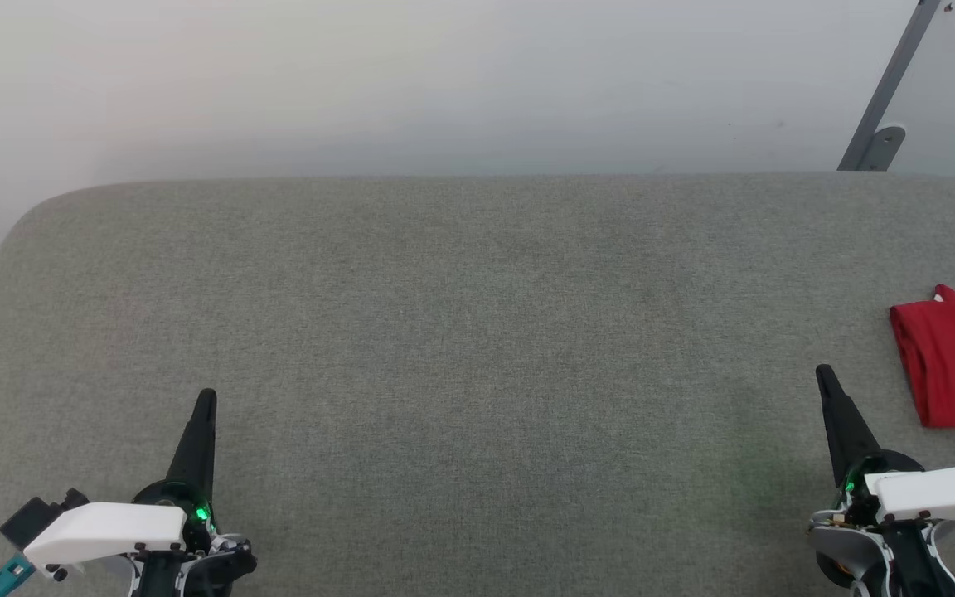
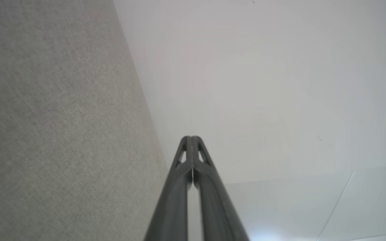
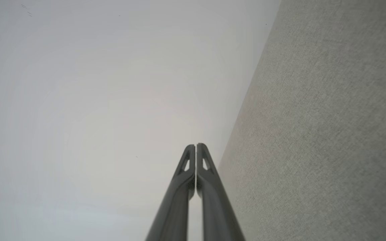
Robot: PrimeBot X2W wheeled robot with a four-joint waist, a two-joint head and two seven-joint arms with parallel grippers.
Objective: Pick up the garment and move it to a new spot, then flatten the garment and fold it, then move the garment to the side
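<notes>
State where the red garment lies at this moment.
In the head view the garment lies on the grey surface at the picture's right edge, just right of the right gripper and apart from it.

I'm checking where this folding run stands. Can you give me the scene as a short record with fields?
surface: grey fabric surface
garment: red, looks folded, lying at the surface's right side, cut off by the head view's edge
left gripper: fingers shut, empty, lower left
right gripper: fingers shut, empty, just left of the garment, not touching it
background: pale wall, grey metal bracket upper right
</notes>
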